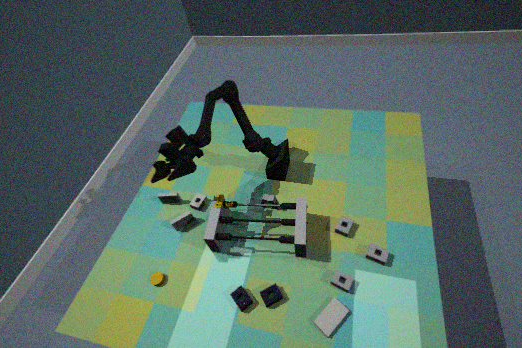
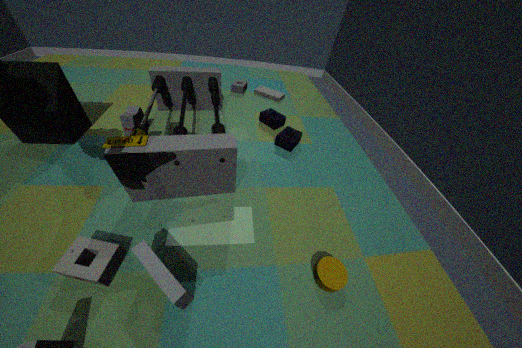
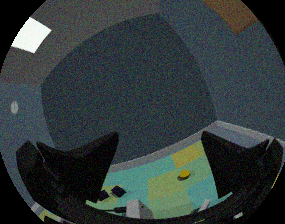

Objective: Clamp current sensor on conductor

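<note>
Two dark fingers stand spread wide with nothing between them as the gripper (image 1: 169, 172) hangs above the mat, held about level. Closest ahead of the jaws lie a flat grey slab (image 1: 168, 197) and a grey square ring (image 1: 198, 201), neither part of the job. Just beyond those sits the yellow LOAD tag (image 1: 222, 202), fixed at the near end of the first rod (image 1: 255, 204) in a three-rod rack (image 1: 300, 227). Farther along that rod, well apart from the jaws and on its far side, stands a small pale block (image 1: 269, 198) that appears to be the sensor; it is too small in every view to be certain, and its arrow cannot be read. The job looks to be at its opening step, the reach for the sensor, with nothing yet clamped. Next, the arm would need to swing across past the tag, descend with the jaws astride the block, and close on it without nudging the rod.
</note>
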Motion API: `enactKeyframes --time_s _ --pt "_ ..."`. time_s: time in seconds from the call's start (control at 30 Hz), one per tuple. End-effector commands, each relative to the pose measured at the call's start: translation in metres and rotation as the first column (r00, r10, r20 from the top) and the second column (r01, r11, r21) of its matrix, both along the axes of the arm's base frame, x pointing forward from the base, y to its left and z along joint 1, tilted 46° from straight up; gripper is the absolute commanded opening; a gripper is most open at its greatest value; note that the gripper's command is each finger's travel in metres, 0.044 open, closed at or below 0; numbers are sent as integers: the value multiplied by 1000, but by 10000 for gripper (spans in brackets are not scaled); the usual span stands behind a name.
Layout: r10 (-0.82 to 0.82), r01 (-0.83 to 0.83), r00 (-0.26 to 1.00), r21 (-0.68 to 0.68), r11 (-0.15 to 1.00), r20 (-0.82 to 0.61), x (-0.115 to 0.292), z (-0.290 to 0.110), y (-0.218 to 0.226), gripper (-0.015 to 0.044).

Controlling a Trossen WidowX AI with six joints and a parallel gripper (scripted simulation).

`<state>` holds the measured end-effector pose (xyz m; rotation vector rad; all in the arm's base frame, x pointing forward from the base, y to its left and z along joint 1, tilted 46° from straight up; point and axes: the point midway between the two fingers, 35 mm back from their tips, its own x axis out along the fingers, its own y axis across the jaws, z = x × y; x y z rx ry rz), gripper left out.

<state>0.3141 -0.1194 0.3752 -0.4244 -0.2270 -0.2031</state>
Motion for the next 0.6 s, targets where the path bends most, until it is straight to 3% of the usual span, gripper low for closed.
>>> enactKeyframes --time_s 0.0,0.2,0.4,0.47,0.57 --pt "96 -87 994 185 979 -42 7 -19 48 440" --pt "227 -163 967 400 902 -118 3 -49 112 440" --pt "241 -168 962 420 892 -127 2 -52 119 440" --pt "223 -124 960 454 883 -172 5 -62 117 440" --pt "139 88 921 543 835 -363 14 -105 108 440"
